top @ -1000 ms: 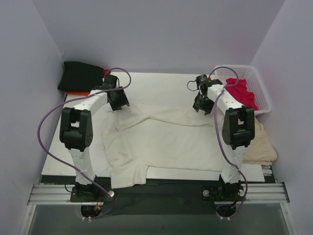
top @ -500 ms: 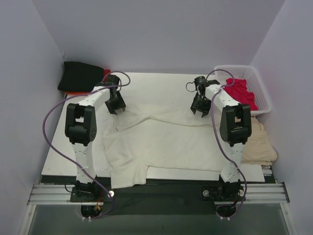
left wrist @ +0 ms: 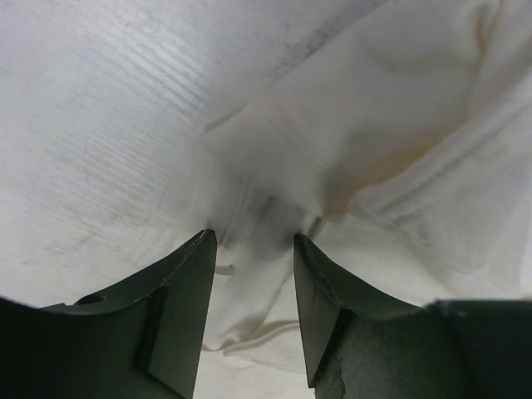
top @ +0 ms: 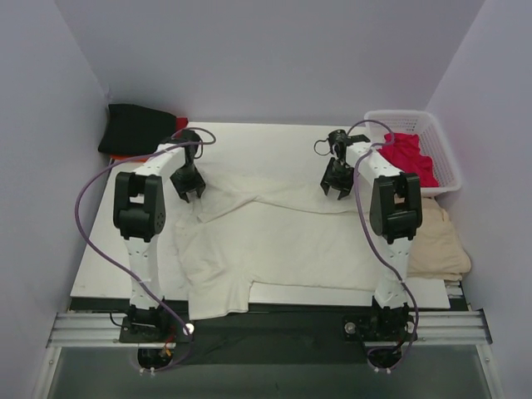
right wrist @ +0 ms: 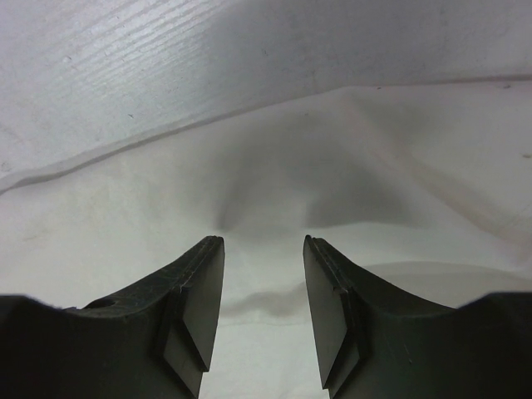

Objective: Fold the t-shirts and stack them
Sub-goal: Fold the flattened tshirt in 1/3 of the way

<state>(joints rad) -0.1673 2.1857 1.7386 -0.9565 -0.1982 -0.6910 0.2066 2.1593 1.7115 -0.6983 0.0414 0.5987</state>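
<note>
A large cream-white t-shirt lies spread and rumpled over the table. My left gripper is down at its far left corner. In the left wrist view its jaws stand open, with a bunched fold of the shirt between the fingertips. My right gripper is down at the shirt's far right edge. It is open over smooth cloth, gripping nothing. A folded black t-shirt lies on an orange-red one at the far left. A crimson t-shirt lies in the basket.
The white lattice basket stands at the far right corner. A beige cloth lies over the table's right edge beside the right arm. Bare white tabletop shows beyond the shirt. Purple walls close in on three sides.
Both grippers have come down onto the shirt's far edge. The left one has shifted a little left and its jaws have narrowed slightly. The shirt has barely moved.
</note>
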